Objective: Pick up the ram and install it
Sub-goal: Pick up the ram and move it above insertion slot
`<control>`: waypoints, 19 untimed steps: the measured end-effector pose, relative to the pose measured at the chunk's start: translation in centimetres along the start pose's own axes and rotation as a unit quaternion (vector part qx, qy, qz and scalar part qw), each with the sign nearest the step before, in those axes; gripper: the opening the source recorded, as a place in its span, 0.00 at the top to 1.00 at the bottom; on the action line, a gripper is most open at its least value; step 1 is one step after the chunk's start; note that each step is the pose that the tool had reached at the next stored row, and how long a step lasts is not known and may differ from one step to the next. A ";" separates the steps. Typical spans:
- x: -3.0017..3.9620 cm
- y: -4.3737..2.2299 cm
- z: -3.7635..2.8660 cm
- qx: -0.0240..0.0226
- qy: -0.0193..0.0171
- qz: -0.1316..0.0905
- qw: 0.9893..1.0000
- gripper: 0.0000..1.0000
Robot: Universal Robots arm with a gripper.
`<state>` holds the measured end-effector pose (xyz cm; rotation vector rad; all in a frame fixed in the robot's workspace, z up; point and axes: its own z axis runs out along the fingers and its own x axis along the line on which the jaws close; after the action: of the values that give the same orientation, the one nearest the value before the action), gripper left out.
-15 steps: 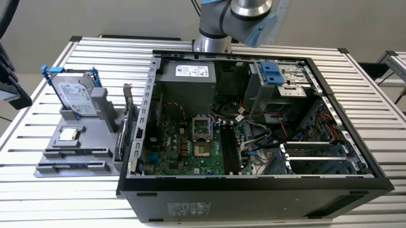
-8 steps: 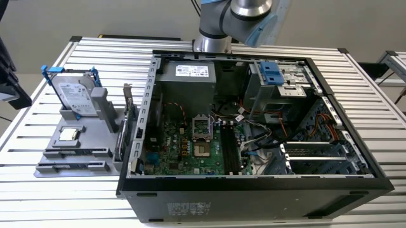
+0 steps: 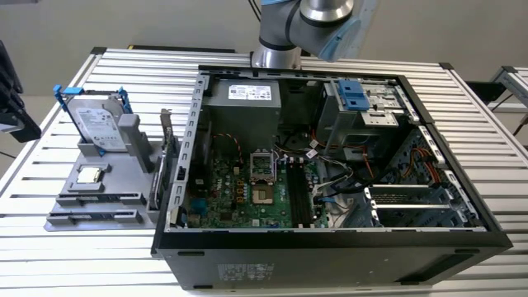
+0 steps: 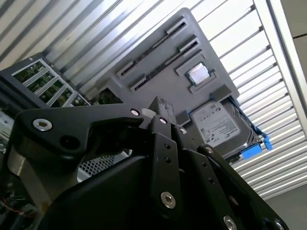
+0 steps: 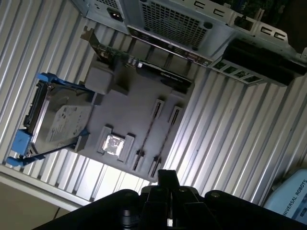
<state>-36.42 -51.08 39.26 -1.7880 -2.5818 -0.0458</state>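
The ram (image 3: 101,199) is a thin dark stick standing on edge in a slot of the grey holder (image 3: 123,185) on the exterior view's left. It looks like a narrow line in both wrist views (image 5: 148,134) (image 4: 164,64). My black gripper (image 5: 167,176) (image 4: 156,106) hangs well above the holder with its fingers shut together and nothing between them. It touches nothing. The black memory slots (image 3: 298,195) lie on the motherboard inside the open computer case (image 3: 330,238).
The holder also carries a silver hard drive (image 3: 97,127) in blue brackets, a square processor chip (image 3: 89,176) and an upright expansion card (image 3: 169,158) beside the case wall. Cables and drive cages crowd the case's right half. The table is ribbed aluminium.
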 end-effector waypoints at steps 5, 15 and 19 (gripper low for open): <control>0.00 0.00 0.00 0.001 0.000 0.023 1.000 1.00; 0.00 0.00 0.00 0.003 0.000 0.067 0.998 1.00; 0.00 0.00 0.00 0.003 0.000 0.085 0.996 1.00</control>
<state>-36.43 -51.08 39.26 -1.9976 -2.4155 -0.0361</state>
